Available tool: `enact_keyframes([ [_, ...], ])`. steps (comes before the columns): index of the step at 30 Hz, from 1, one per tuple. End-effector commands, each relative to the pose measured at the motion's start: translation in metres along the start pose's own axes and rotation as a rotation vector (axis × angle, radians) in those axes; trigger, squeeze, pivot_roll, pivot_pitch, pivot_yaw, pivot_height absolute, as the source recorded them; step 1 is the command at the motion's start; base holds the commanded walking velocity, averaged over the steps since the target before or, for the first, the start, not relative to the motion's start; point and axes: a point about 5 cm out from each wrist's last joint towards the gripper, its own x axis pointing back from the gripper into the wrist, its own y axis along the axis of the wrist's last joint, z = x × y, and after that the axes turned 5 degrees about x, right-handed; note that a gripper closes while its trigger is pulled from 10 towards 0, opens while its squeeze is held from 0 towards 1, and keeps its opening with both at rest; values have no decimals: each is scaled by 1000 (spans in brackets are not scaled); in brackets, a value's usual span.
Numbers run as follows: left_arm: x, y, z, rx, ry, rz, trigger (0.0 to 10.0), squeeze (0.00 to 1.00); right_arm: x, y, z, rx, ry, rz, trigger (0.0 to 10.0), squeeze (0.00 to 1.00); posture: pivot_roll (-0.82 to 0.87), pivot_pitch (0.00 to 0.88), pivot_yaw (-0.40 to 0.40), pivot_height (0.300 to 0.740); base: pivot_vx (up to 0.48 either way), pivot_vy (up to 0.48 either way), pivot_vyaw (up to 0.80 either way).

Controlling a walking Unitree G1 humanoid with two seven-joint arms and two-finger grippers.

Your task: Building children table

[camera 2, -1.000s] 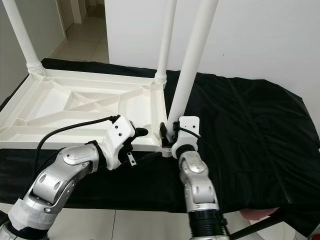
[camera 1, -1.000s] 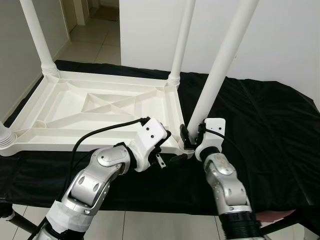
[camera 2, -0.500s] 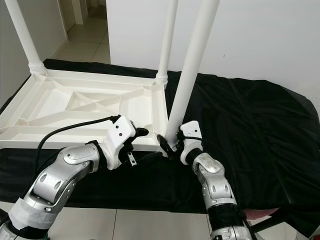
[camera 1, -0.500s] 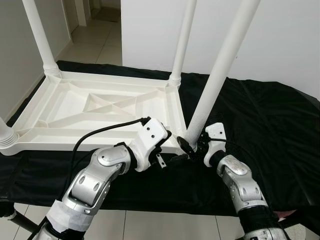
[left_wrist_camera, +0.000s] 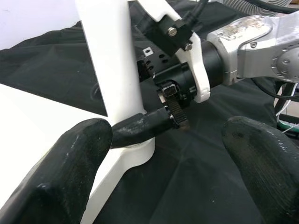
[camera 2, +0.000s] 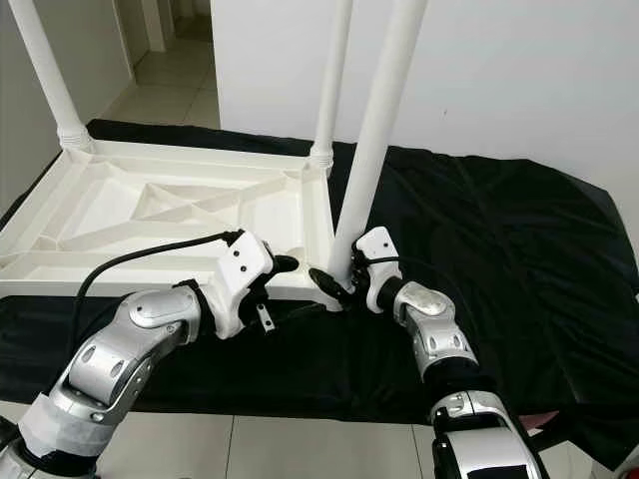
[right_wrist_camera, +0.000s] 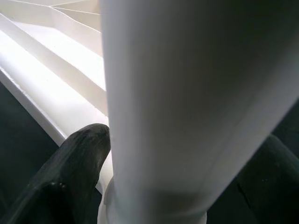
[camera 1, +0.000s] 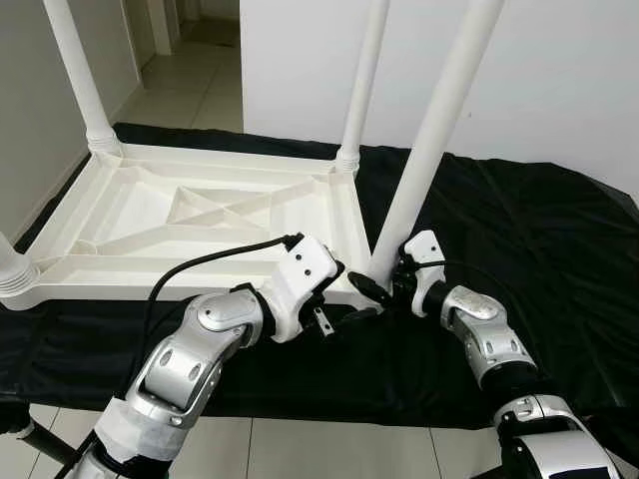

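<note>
A white children's table (camera 1: 200, 215) lies upside down on a black cloth (camera 1: 529, 230). A white leg (camera 1: 429, 140) stands slightly tilted in the table's near right corner socket. My right gripper (camera 1: 377, 284) is shut on the base of this leg; in the right wrist view the leg (right_wrist_camera: 187, 93) sits between the two black fingers (right_wrist_camera: 70, 172). My left gripper (camera 1: 347, 291) is open just in front of the same corner. In the left wrist view its fingers (left_wrist_camera: 70, 163) stand wide apart, facing the leg's base (left_wrist_camera: 112, 70) and the right gripper (left_wrist_camera: 154, 126).
Three more legs stand in the table: far left (camera 1: 75, 70), far right (camera 1: 364, 70) and near left (camera 1: 10, 269). A white wall (camera 1: 559, 80) rises behind the cloth. A tiled floor (camera 1: 190, 80) runs off at the back left. The cloth's front edge hangs near my arms.
My right forearm has swung out to the right and the wrist has turned, with the fingers staying at the leg's base. The left arm has not moved.
</note>
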Motion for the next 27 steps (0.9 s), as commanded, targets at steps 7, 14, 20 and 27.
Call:
enact_keyframes([
  [7, -4, 2, -1, -7, 2, -9, 10000, 0, -10, -1, 7, 26, 105, 26, 0, 0, 68, 0, -73, 740, 0, 0, 0],
  [14, -5, 2, -3, -2, -2, -14, 10000, 0, -3, -13, 13, -3, 146, 48, 0, 0, 56, 0, -70, 740, 0, 0, 0],
  [20, -5, 2, -5, 0, -7, -15, 10000, 0, -1, -18, 13, -15, 126, 48, 4627, 0, 51, 0, -76, 740, 0, 0, 0],
  [27, -5, 0, -8, 5, -9, -14, 10000, 0, -1, -24, 13, -68, -71, 77, 10000, 0, 51, 0, -102, 740, 0, 0, 0],
])
